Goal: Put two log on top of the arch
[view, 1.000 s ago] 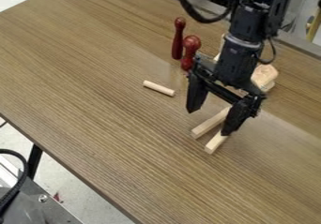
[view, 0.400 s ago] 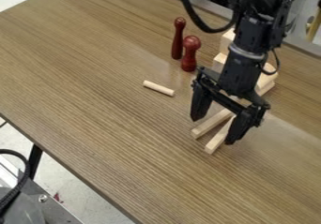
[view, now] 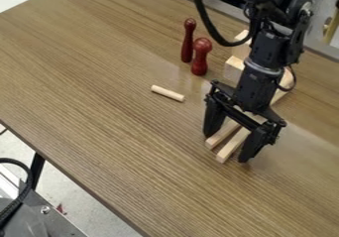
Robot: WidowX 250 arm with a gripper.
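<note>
Camera view has my gripper [view: 226,147] hanging low over the wooden table [view: 106,97], fingers spread wide apart, with nothing clasped between them. I have one finger on each side of a pair of pale logs, so that both pieces run through the gap. The finger toward the view's left sits right by the near end of one log [view: 223,133]; whether it touches, I cannot tell. My other finger reaches down just beside the second log [view: 233,145], and I can't be sure of contact there either.

Both logs are straight, square-edged bars of light, unpainted wood. They lie side by side on the tabletop, slanting up and away from their near ends, which show as small flat faces. A narrow strip of table shows between them, and I cover their far parts with my own body.

Beyond me, partly hidden by my arm, stand pale wooden blocks [view: 233,68]; I cannot make out the arch's shape among them. Well apart from my fingers, toward the view's left, a round light dowel [view: 167,93] lies on its side, and past it two dark red pins [view: 200,57] stand upright near each other.
</note>
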